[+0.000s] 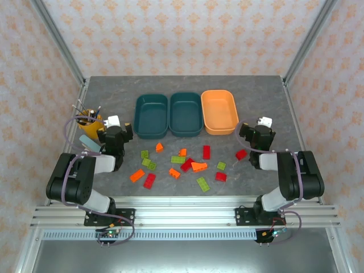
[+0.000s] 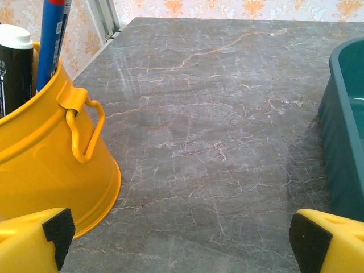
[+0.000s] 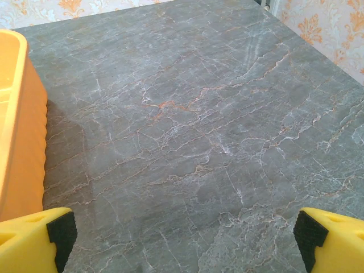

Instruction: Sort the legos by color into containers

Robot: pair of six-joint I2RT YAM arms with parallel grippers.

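Several legos, red [image 1: 206, 152], orange [image 1: 136, 176] and yellow-green [image 1: 202, 183], lie scattered on the grey table between the two arms. Behind them stand three containers in a row: two dark teal trays [image 1: 151, 115] [image 1: 186, 114] and one orange tray [image 1: 219, 111], all holding nothing. My left gripper [image 1: 116, 132] rests left of the bricks, open, with bare table between its fingers [image 2: 51, 230]. On the right, my right gripper [image 1: 257, 134] is open too, over bare table. The left teal tray's wall [image 2: 344, 142] and the orange tray's wall [image 3: 20, 125] show at the edges of the wrist views.
A yellow pen cup [image 1: 88, 121] [image 2: 40, 159] with pens stands at the left, close beside my left gripper. A metal frame and patterned walls enclose the table. One red brick [image 1: 242, 153] lies just in front of my right gripper.
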